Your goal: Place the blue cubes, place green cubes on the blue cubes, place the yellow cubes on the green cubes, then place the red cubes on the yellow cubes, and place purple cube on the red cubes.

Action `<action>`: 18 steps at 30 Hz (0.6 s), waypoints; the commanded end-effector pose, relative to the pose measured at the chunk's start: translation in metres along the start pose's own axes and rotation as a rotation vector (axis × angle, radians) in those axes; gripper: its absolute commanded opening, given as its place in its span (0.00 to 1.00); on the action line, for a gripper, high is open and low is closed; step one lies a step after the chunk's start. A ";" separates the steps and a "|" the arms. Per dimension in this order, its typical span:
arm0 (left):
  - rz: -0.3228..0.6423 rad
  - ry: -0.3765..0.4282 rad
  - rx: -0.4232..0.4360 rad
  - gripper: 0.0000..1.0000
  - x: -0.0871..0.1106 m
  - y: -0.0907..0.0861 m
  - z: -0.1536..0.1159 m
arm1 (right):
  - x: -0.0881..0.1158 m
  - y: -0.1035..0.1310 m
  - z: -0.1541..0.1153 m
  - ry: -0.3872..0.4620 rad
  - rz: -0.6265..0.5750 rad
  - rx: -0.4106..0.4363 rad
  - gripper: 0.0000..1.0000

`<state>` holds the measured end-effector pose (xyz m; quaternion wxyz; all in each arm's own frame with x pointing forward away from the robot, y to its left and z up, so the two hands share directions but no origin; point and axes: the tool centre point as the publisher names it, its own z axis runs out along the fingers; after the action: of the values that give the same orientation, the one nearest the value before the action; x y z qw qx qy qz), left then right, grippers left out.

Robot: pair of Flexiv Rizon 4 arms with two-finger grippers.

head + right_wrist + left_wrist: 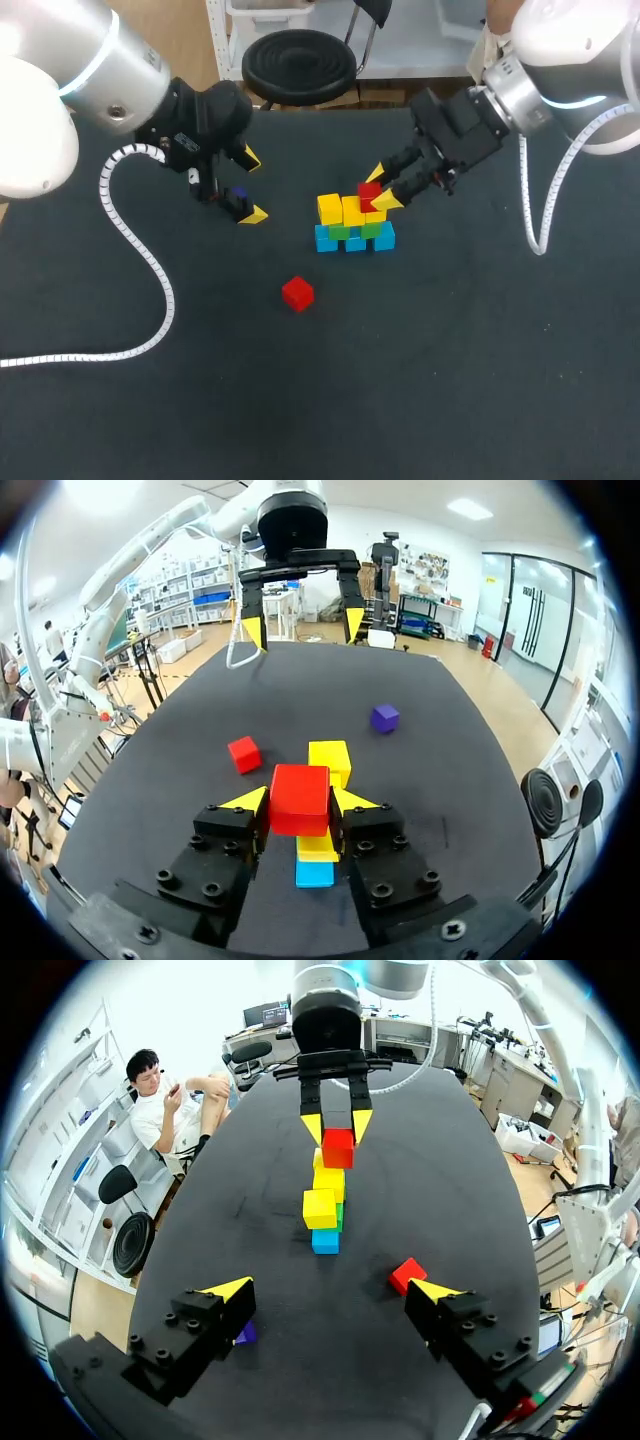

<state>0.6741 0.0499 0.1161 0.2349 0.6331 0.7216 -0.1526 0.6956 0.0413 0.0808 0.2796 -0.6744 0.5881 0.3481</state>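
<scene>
– step in hand?
– red layer. holding a red cube [369, 191] tight in the right gripper [383, 188], over the yellow cubes [340, 210], with the left gripper [252, 186] wide open, empty.
– next?
– lower squarely, let go.

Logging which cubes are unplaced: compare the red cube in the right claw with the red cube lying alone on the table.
The held red cube is gripped on two sides by the right claw; nothing touches the loose red cube. The held red cube sits up over the yellow cubes; the loose red cube rests on the table, apart from them. Both are red and look alike in size.
</scene>
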 end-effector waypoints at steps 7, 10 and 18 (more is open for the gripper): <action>-0.001 0.005 -0.001 1.00 -0.001 0.000 0.000 | -0.002 -0.013 0.000 -0.002 -0.009 -0.011 0.00; -0.001 0.005 -0.001 1.00 -0.001 0.000 0.000 | -0.004 -0.014 0.000 0.000 -0.014 -0.012 0.00; -0.001 0.005 -0.001 1.00 -0.001 0.000 0.000 | -0.001 -0.018 0.002 0.000 -0.010 -0.016 0.00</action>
<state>0.6741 0.0499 0.1161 0.2349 0.6331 0.7216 -0.1526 0.7102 0.0458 0.0811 0.2767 -0.6796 0.5827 0.3492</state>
